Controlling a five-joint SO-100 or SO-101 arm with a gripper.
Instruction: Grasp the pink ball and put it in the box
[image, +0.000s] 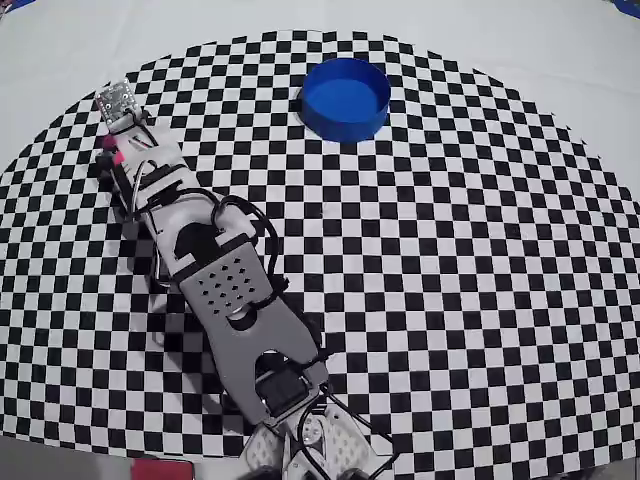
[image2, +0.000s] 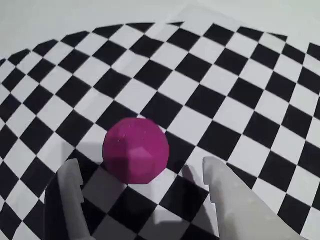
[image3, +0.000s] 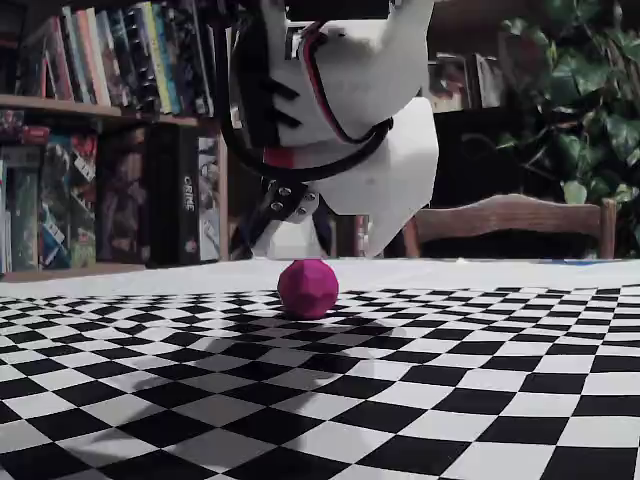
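Hovering over a pink ball, the gripper is seen spread wide and empty on a checkered mat.

The ball is shown resting on the mat near its far left edge in the overhead view, well apart from the blue box. It sits just ahead of the two fingertips, which are not yet around it. The ball appears faceted, small and probably light and firm; it is judged likely to roll if nudged, so a grip across its widest middle is called for. The arm is stretched out low and long, its wrist tipped down toward the ball.
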